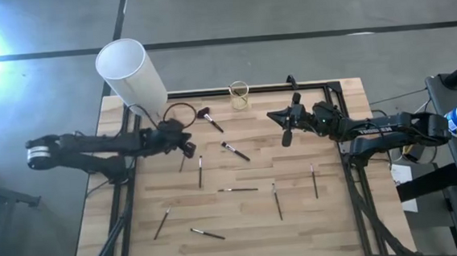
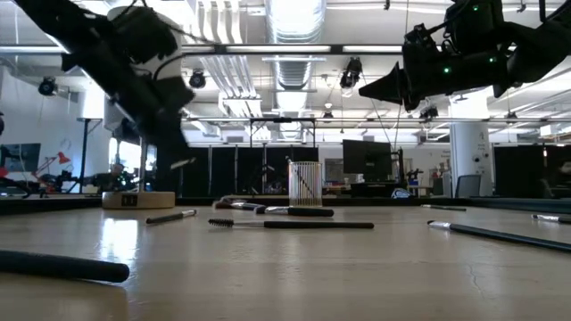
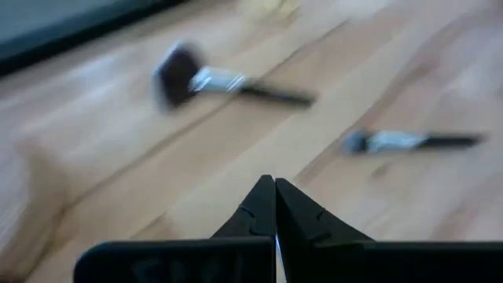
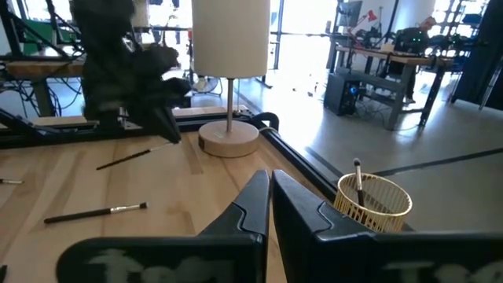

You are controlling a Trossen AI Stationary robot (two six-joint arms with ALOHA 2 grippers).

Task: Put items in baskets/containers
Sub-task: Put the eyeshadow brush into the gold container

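Pinching a brush left of centre: left gripper, jaws clenched. Hovering right of gold wire cup: right gripper, clenched, empty.

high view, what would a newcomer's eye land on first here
Probably the big white cylinder at the table's far left corner, then the thin dark brushes scattered flat over the wooden table. After that, the small gold wire cup at the far edge, and the two dark arms reaching in: the left gripper shut low near the cylinder, the right gripper shut near the cup.
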